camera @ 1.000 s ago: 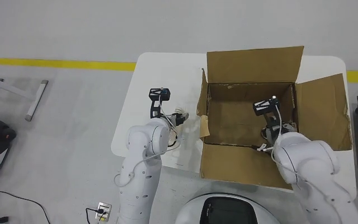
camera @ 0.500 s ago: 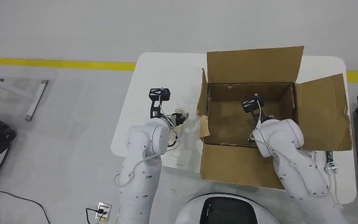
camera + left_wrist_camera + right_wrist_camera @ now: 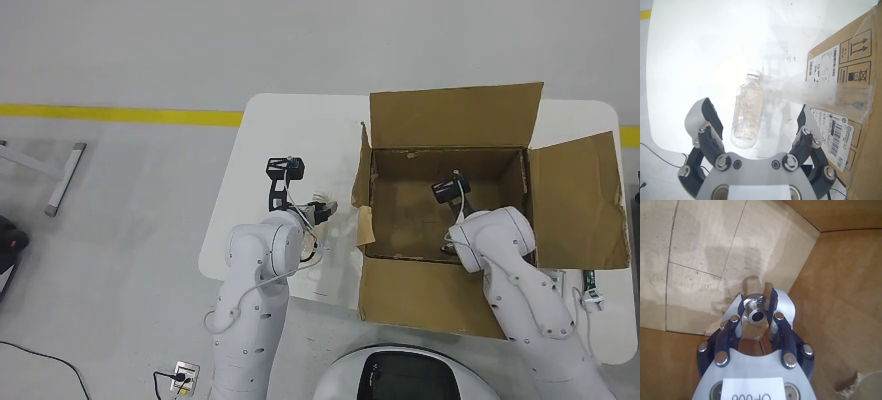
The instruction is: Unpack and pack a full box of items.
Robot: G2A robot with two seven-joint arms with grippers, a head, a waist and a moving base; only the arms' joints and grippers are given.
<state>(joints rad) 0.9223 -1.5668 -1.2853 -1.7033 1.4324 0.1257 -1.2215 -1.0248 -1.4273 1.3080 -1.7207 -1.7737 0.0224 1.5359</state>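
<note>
- White bench carries the open cardboard box.
- Clear bottle lies on the bench beside the box, below the wide-open, empty left gripper.
- Steel hub sits low inside the box, between the right gripper's parted fingers. This is probably unpacking, so the next move is to close on the hub.

My left gripper hangs wide open just outside the left wall of the box, wrist tilted well away from straight down. My right arm is bent over into the box, its gripper part open around a metal hub.
</note>
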